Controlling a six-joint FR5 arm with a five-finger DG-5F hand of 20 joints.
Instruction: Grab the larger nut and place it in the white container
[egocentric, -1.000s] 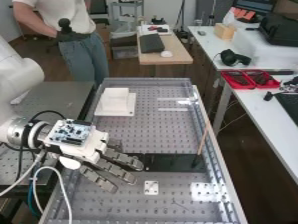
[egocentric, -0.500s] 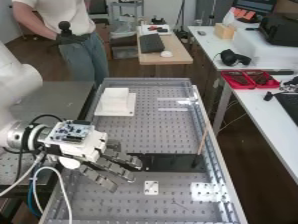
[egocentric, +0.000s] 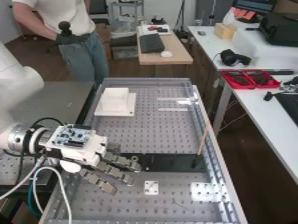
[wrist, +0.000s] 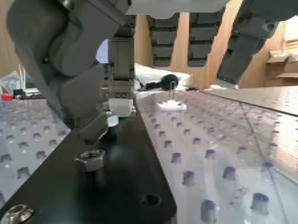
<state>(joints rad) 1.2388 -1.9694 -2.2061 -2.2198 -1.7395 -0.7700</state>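
At the left of the frame in the high view, my robot hand (egocentric: 83, 151) reaches over the near half of the perforated table (egocentric: 133, 132), beside a long black plate (egocentric: 174, 162). Over the last second the back of it has shifted slightly down the frame, and more of the plate's left end has come out from behind it, so I judge this to be a small, careful adjustment around the nuts, not a carry. From the wrist I see one nut (wrist: 90, 160) resting on the plate and a screw head set in it nearer the camera; only one nut shows clearly, so I cannot tell which is really the larger. A bright bit of metal (wrist: 112, 120) shows right by my grasp, mostly hidden. How far open I am, or whether I have that piece, I cannot tell. The white container (egocentric: 116, 98) sits well apart, towards the upper left of the frame, and has not moved. For the task, the shift brings me no closer to it: I still have to be sure of the larger nut before lifting. A poor grip could tip it or roll it off the plate, and I might knock its neighbour on the way up.
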